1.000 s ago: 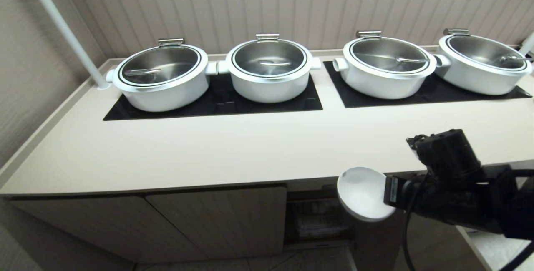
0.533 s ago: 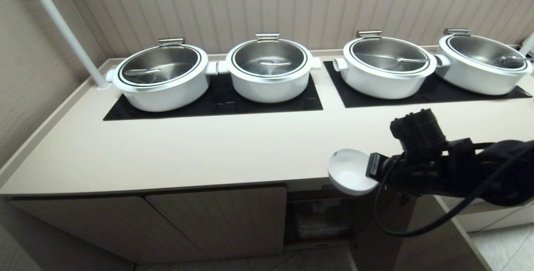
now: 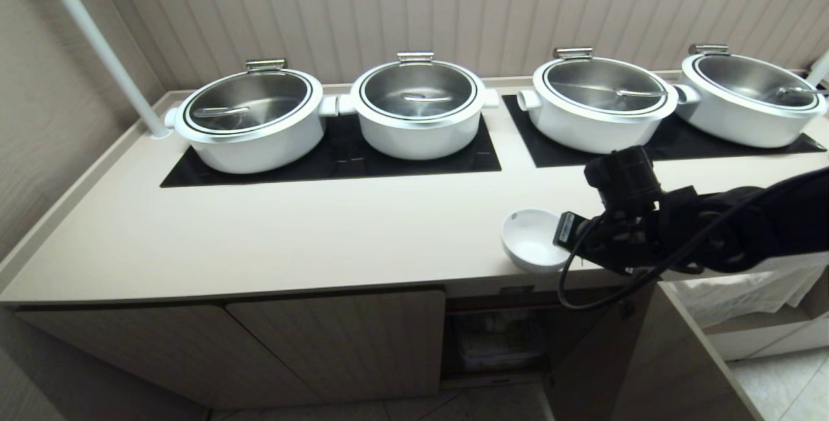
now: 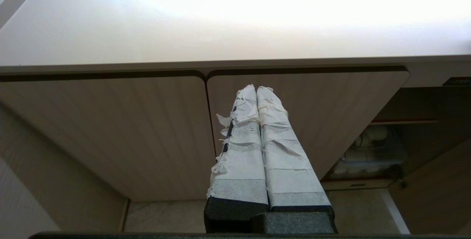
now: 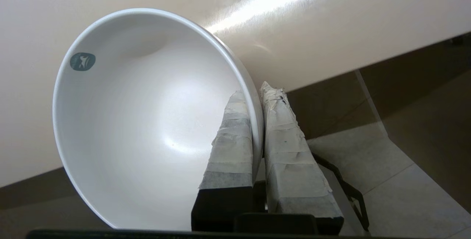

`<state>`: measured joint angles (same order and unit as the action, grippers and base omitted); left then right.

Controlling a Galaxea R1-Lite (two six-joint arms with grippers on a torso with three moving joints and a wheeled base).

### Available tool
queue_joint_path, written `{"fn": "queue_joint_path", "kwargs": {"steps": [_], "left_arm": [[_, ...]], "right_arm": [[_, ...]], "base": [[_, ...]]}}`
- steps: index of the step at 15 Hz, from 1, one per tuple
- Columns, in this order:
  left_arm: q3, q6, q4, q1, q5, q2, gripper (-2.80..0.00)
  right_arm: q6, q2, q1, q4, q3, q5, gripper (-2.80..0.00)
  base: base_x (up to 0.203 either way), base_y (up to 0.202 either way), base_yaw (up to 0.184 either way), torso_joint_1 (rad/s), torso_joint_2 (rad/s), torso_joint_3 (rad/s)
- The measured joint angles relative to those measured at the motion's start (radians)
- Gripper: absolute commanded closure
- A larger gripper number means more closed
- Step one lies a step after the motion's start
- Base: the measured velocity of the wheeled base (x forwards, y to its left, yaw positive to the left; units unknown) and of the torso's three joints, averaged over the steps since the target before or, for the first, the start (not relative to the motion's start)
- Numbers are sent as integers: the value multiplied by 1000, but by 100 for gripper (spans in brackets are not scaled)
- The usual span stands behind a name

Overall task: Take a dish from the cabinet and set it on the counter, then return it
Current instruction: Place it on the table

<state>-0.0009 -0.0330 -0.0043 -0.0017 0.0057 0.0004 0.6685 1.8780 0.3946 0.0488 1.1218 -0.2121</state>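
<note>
One dish [image 3: 530, 246], pinched at its rim by the right gripper [image 5: 257, 121], is best lowered level onto the counter [image 3: 324, 233] inboard of its front edge before release is attempted, while the left gripper [image 4: 257, 99] is kept parked with closed fingers before the cabinet [image 4: 147, 128] doors.

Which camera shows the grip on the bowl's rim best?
Right wrist view: the right gripper pinches the bowl rim, one taped finger inside, one outside. Head view shows the bowl over the counter edge, fingers hidden. Left wrist view shows no bowl.

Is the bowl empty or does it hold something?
Empty: the right wrist view shows the bowl's bare white inside, only a small grey mark near its rim.
</note>
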Motion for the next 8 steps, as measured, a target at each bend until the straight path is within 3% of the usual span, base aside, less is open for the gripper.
{"fn": "queue_joint_path", "kwargs": {"steps": [8], "left_arm": [[0,0,0,0,0,0,0]], "right_arm": [[1,96,-80,-100,193,2,0]], "base": [[0,0,0,0,0,0]]}}
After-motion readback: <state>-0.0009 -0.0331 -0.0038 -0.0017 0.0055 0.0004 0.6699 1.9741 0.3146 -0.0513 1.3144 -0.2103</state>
